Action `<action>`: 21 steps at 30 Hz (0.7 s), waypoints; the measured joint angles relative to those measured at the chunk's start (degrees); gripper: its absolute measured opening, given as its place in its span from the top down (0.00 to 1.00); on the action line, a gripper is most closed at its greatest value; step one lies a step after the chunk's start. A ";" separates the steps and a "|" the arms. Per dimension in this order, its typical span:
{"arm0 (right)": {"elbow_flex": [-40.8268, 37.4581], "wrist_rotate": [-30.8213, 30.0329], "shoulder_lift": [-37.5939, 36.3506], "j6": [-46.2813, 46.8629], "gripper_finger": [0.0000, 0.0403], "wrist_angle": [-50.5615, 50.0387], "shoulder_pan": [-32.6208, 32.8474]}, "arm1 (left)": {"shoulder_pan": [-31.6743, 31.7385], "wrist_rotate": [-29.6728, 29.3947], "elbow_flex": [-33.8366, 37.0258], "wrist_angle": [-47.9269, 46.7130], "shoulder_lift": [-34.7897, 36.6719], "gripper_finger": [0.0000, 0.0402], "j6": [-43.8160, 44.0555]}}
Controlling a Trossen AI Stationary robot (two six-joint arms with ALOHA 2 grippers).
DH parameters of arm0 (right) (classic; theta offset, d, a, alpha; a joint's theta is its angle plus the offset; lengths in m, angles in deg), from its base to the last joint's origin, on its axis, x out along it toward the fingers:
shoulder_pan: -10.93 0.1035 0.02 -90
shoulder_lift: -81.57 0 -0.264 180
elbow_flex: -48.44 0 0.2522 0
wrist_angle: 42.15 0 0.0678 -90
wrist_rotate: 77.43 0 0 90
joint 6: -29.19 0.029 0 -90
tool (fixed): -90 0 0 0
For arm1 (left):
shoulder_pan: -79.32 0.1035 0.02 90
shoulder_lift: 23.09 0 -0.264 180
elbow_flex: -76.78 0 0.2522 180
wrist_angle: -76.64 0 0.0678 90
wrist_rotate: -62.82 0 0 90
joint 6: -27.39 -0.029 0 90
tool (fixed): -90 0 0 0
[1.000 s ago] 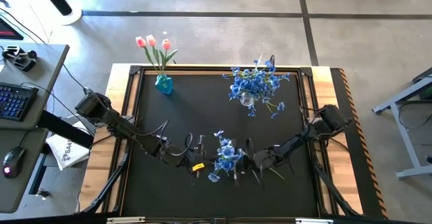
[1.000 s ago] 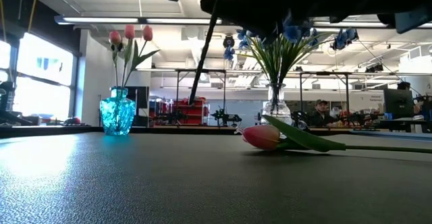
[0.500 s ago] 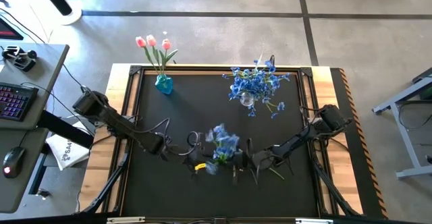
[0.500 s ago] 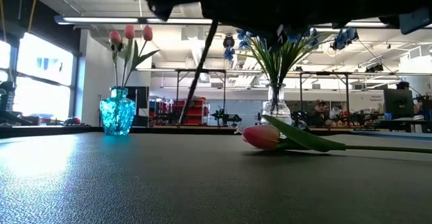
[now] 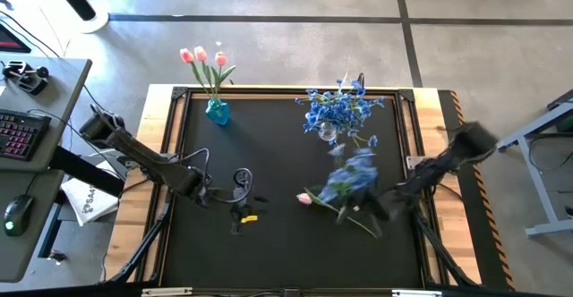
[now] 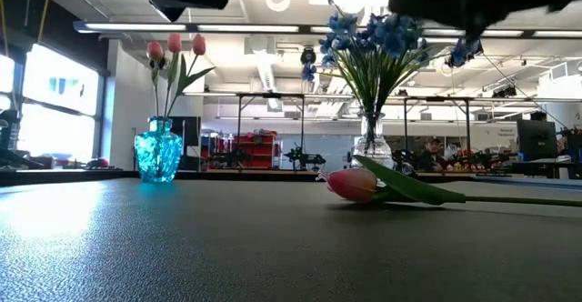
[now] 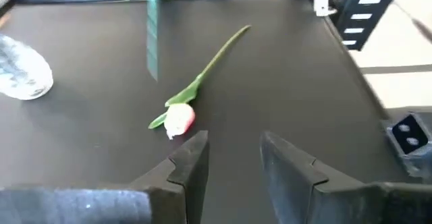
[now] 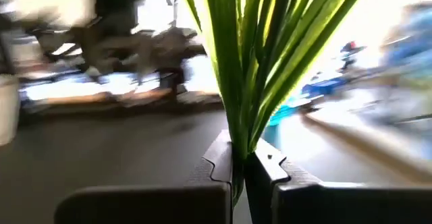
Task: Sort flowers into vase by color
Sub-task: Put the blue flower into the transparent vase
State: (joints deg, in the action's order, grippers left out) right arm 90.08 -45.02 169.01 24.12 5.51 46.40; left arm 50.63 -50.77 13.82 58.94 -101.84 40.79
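My right gripper (image 8: pixel 237 162) is shut on a bunch of blue flowers (image 5: pixel 349 179), held above the table's right half, just near of the clear vase (image 5: pixel 329 131) that holds more blue flowers. A single pink tulip (image 5: pixel 305 199) lies flat on the mat below the bunch, its stem running toward the near right. My left gripper (image 7: pixel 233 162) is open at the table's left middle (image 5: pixel 253 206), a short way left of the tulip's bloom (image 7: pixel 179 119), holding nothing. At the far left, a teal vase (image 5: pixel 217 111) holds three pink tulips. My right gripper pinches the bunch's green stems (image 8: pixel 236 133) between its two fingers, several stems and leaves together. The bunch is lifted clear of the table, and its blue blossoms (image 5: pixel 351 173) point away from the gripper toward the clear vase.
The black mat (image 5: pixel 269 154) has a raised frame around it and wooden table edges beyond. A desk with a keyboard (image 5: pixel 22 136) stands to the left of the table. In the low view the tulip (image 6: pixel 356 185) lies in front of the clear vase (image 6: pixel 371 145).
The bunch has passed from left to right: my right gripper shut on its stems and my left gripper opened and let go. The right gripper then carried the bunch up and toward the right and far side, nearer the clear vase. The left gripper drew back toward the left edge.
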 joint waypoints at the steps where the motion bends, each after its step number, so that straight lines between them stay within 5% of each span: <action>1: -1.23 -4.23 -2.84 -3.27 0.99 0.03 1.01 | -0.06 -0.70 0.02 0.00 -0.06 0.70 0.00; 6: -4.92 -16.23 -14.75 -19.91 0.99 -0.11 0.42 | -0.21 -1.16 0.04 0.06 -1.57 0.70 -0.01; 12: -6.71 -7.97 -22.09 -23.93 1.00 -1.42 -10.19 | -0.21 -1.19 0.04 -1.22 -2.24 0.70 0.13; 21: -6.74 2.06 -22.56 -19.93 1.00 -4.39 -27.06 | -0.26 -1.13 0.04 -3.46 -2.24 0.70 1.55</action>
State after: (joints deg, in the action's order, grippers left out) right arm 83.34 -42.96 146.46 4.19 1.12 19.34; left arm 50.37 -51.90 13.86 55.48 -104.08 42.35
